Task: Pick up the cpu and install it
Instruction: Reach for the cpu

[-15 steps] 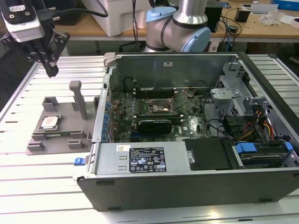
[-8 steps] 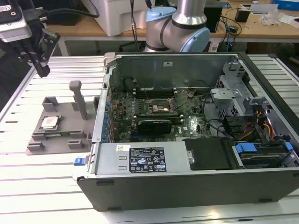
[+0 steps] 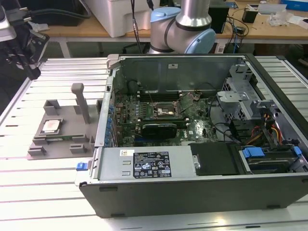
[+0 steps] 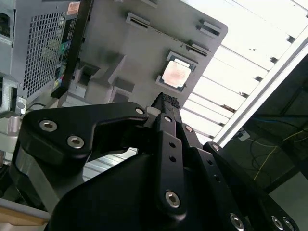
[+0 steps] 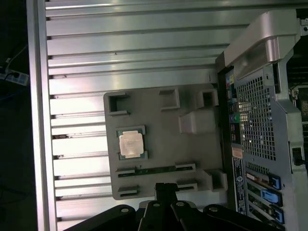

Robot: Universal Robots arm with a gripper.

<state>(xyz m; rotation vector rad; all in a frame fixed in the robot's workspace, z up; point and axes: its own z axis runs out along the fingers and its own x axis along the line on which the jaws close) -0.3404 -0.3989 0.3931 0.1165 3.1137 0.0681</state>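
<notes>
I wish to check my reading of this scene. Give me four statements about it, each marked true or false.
1. The small silvery square cpu lies on the grey plastic fixture plate. True.
2. The black tool holds the cpu. False: the tool is apart from it, gripping nothing.
3. The dark grey computer case is open. True.
4. The fixture plate sits inside the case. False: it lies on the slatted metal table, beside the case.

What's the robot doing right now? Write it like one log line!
gripper: shut, empty | cpu: on grey fixture plate, not picked up | computer case: open
</notes>
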